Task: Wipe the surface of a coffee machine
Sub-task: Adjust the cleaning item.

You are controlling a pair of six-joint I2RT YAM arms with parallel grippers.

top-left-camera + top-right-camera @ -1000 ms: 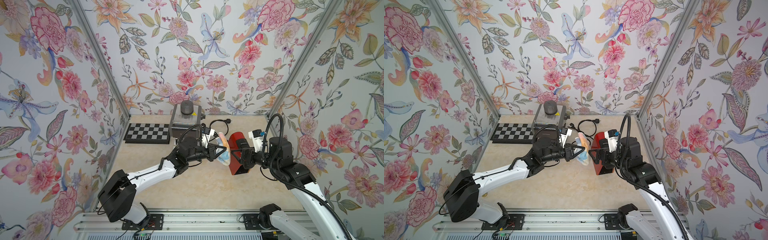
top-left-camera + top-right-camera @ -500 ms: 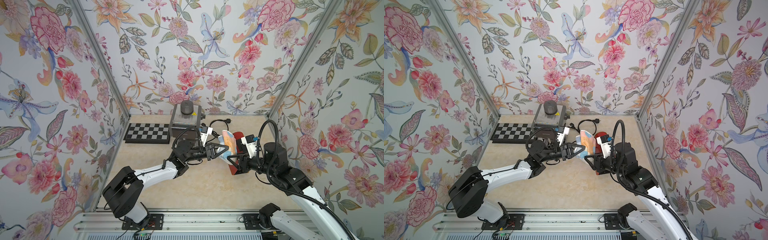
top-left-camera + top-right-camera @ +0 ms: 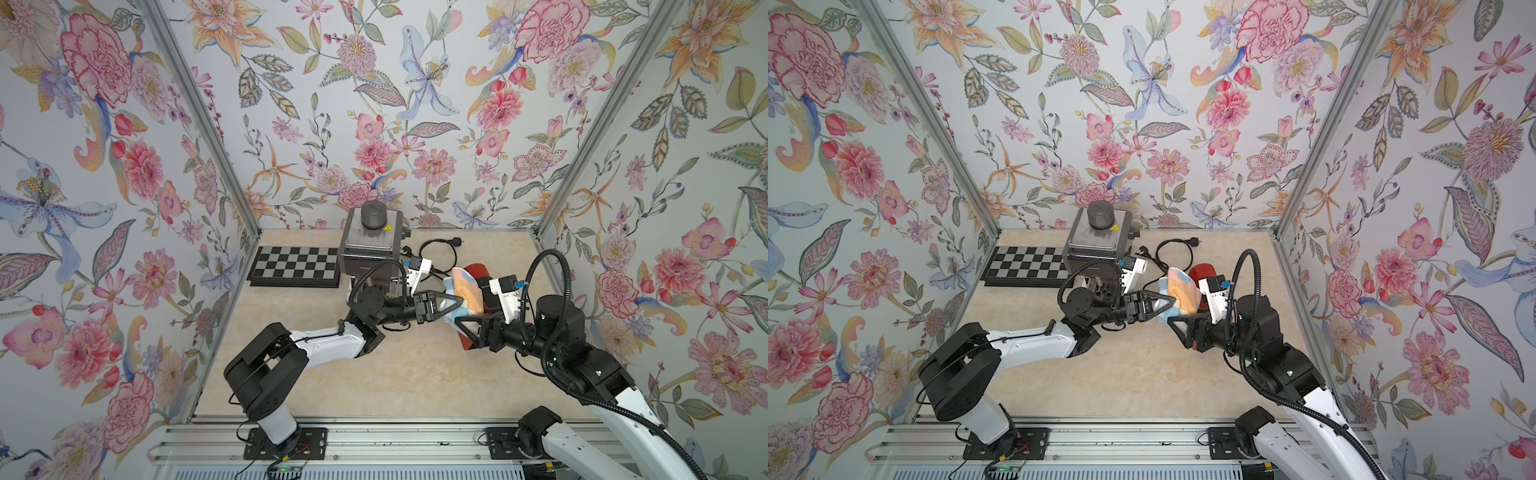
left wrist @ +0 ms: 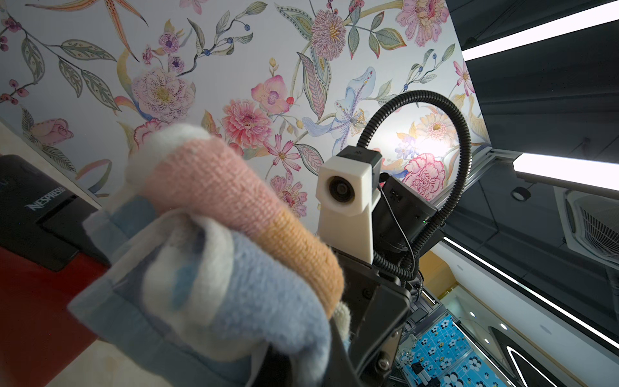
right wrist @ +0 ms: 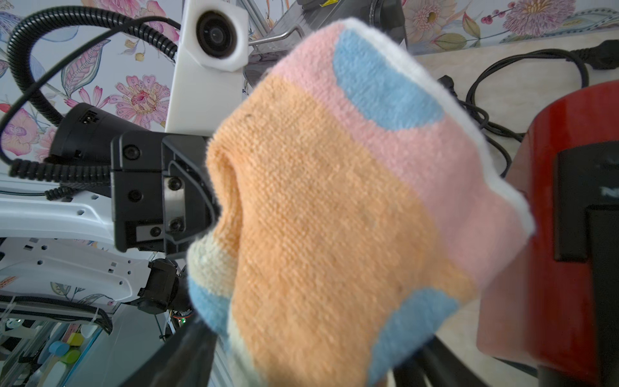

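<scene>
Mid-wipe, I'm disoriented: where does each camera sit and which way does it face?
Top views: above front rail, looking down; left tool shut on cloth, right tool, red coffee machine.
Left wrist: looks up past cloth at right arm's camera; own fingertips show at the bottom edge.
Right wrist: faces cloth, left arm's camera; own fingers edge in.
Shared: cloth, machine.

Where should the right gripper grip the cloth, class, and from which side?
The free orange fold of the cloth, beyond where the left gripper pinches it, approached from the robot's right. It bunches thick there and faces that side, so jaws straddling it probably bite firmly.
</scene>
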